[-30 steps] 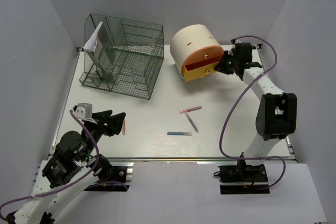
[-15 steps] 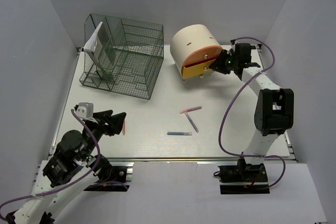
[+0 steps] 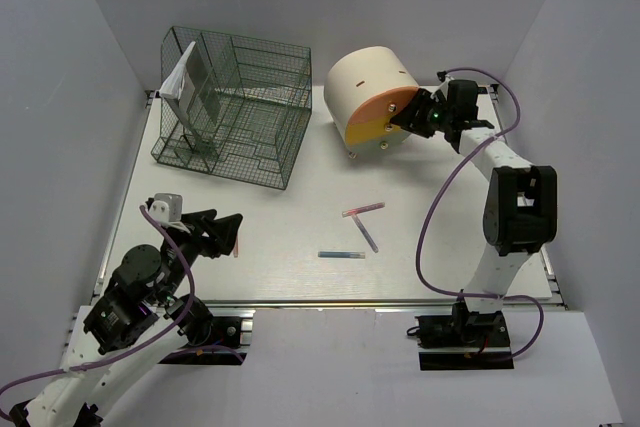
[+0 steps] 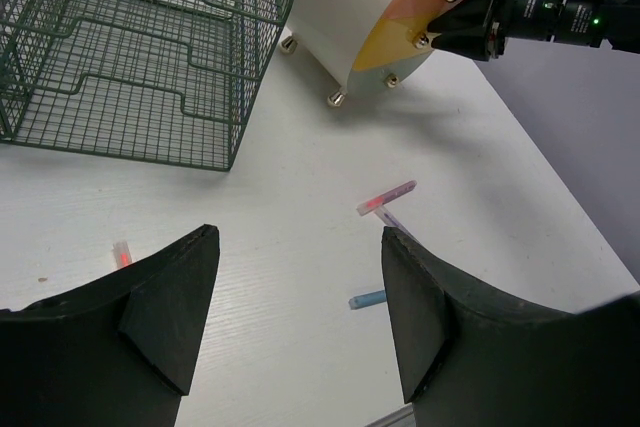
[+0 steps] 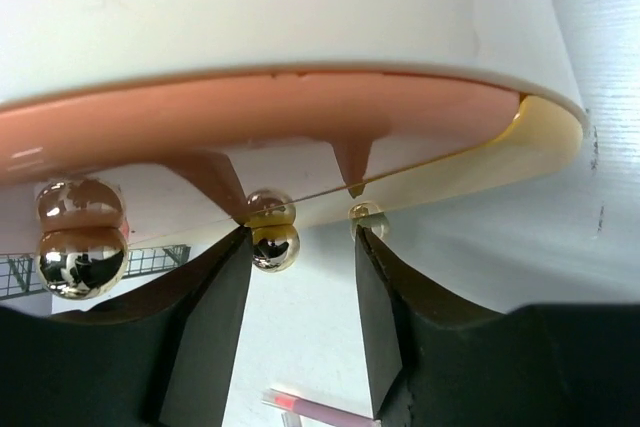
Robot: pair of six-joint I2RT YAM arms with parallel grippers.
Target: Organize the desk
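White walls boxed in the large flat white desk (image 3: 300, 177), which filled the middle of the top view, with its silver rail along the bottom edge.

- **Upper left:** dark green wire rack (image 3: 235, 107), with a folded white paper (image 3: 178, 75) at its left end.
- **Upper centre:** cream cylindrical drawer unit with an orange-yellow front (image 3: 365, 82). The front looked flush, so the drawer was probably shut.
- **Loose on the desk, centre:** pink pen (image 3: 363, 209), pale purple pen (image 3: 368, 238) and blue pen (image 3: 342, 254).
- **Lower left:** short red stub (image 4: 121, 253).

The right gripper (image 5: 300, 247) sat at the drawer front with its jaws parted. The small brass knob (image 5: 272, 237) lay between them, close to one finger, and nothing was clamped. The left gripper (image 4: 300, 247) hovered wide open over the lower left of the desk, holding nothing, with the red stub just beside it.

The step in hand was likely clearing off the knob.

- **Doing it well:** back straight out along the knob's axis, with the jaws wider than the knob.
- **Risk:** a sideways exit could hook the knob. That might tug the drawer open or skid the unit on its little metal feet.
- **Pens:** they were not yet stowed, so that probably came next. They lay flat and thin, so a low, square pinch across the barrel would be needed.
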